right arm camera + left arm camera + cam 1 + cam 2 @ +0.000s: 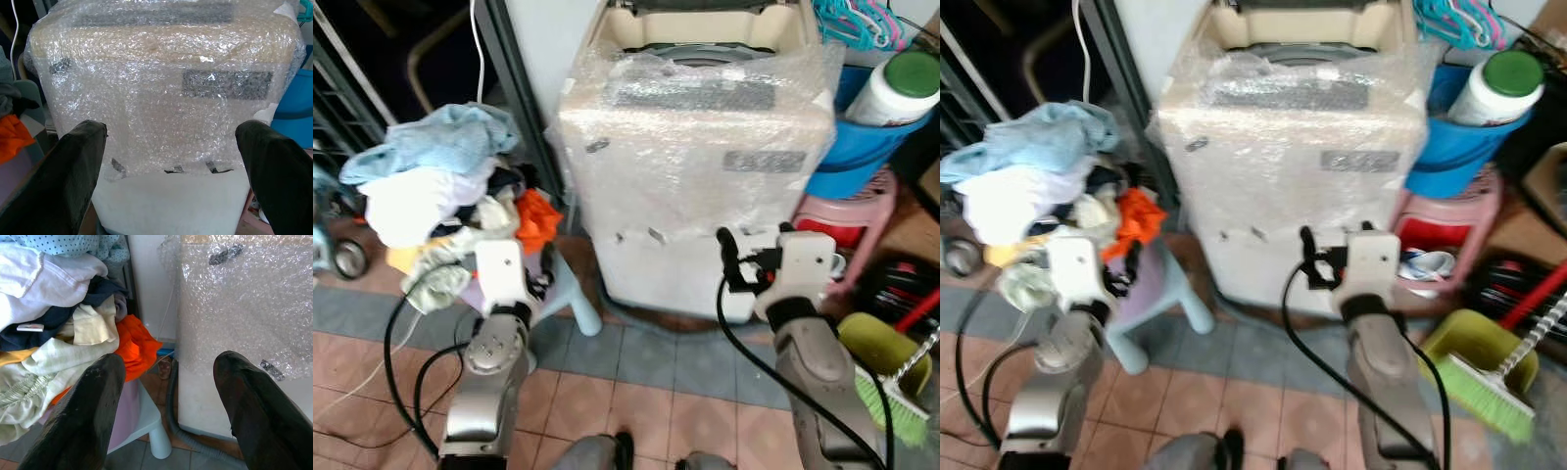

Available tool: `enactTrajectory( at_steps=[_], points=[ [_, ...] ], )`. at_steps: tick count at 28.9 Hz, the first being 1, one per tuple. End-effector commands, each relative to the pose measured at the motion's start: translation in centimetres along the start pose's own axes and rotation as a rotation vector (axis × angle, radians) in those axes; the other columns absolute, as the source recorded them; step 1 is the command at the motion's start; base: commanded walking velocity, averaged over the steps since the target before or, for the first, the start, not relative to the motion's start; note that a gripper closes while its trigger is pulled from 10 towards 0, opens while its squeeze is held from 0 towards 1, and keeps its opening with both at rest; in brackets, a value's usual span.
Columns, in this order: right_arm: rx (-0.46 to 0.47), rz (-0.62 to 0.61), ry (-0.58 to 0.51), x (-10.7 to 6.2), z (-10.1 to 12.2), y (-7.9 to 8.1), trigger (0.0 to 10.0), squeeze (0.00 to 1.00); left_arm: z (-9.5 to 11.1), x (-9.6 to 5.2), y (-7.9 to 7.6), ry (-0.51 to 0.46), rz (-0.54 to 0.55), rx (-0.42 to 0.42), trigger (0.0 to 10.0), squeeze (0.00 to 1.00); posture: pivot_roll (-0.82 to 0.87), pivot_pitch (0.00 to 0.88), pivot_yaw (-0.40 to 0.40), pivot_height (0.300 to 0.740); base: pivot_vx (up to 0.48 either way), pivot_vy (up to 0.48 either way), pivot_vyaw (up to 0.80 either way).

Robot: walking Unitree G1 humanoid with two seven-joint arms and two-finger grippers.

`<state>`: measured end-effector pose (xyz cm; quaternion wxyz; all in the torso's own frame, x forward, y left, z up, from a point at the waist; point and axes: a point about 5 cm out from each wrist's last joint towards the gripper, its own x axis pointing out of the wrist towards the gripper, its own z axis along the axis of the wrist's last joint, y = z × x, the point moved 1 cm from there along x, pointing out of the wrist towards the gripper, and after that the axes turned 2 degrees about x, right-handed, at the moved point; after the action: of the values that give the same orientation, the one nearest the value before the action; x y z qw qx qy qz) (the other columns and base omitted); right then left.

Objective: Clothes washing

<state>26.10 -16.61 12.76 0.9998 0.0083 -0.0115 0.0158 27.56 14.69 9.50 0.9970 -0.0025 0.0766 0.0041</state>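
**Washer ahead, laundry heap to the left**

Floor [636, 382]: pink and grey tiles, worn. Cramped utility corner. To the right, a blue tub [862, 147] with a green-capped white bottle [901, 83] sits on a pink stool [847, 211]; coloured hangers [857, 20] behind it. A green dustpan [876, 338] and a brush [891, 397] lie on the floor lower right.

Washer [695, 166]: top-loader, cream body, standing upright with its long axis vertical, front face toward the robot. Upper half wrapped in bubble wrap. Lid looks raised at the back, though the wrap blurs it. A grey hose [181, 431] trails along the floor by its left foot.

Clothes [440, 186]: mixed heap on a small pale stool [563, 289] just left of the washer; light blue and white on top, an orange piece [536, 217] at the washer-side edge.

Left gripper [166, 416]: near the heap's washer side, jaws wide apart, holding nothing. Right gripper [171, 176]: level with the washer's front, short of it, jaws wide apart, empty.
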Motion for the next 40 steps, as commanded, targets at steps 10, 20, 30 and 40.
enactTrajectory(
  at_steps=[10,20,30,40],
  points=[
    [-0.055,-0.042,0.054,0.4,-0.6,0.0,10.0,0.00,0.5,0.2,0.6,0.030,-0.016,-0.111,10.0,0.00,-0.04,0.083,0.070,0.740,0.000,0.038,0.00],
    [-0.040,0.171,-0.012,0.2,0.7,2.5,10.0,0.00,0.8,0.2,0.6,-0.054,-0.017,-0.085,10.0,0.00,-0.05,0.080,0.067,0.740,0.000,0.000,0.08],
    [-0.067,0.230,-0.108,0.7,2.7,2.6,10.0,0.00,1.2,0.9,-0.3,-0.067,-0.072,-0.126,10.0,0.00,-0.08,0.087,0.080,0.740,0.210,0.000,0.76],
    [-0.098,0.308,-0.136,1.8,3.3,2.9,10.0,0.00,1.0,0.9,-0.2,-0.057,-0.042,-0.134,10.0,0.00,-0.06,0.091,0.067,0.740,0.435,0.025,0.70]
  ],
)
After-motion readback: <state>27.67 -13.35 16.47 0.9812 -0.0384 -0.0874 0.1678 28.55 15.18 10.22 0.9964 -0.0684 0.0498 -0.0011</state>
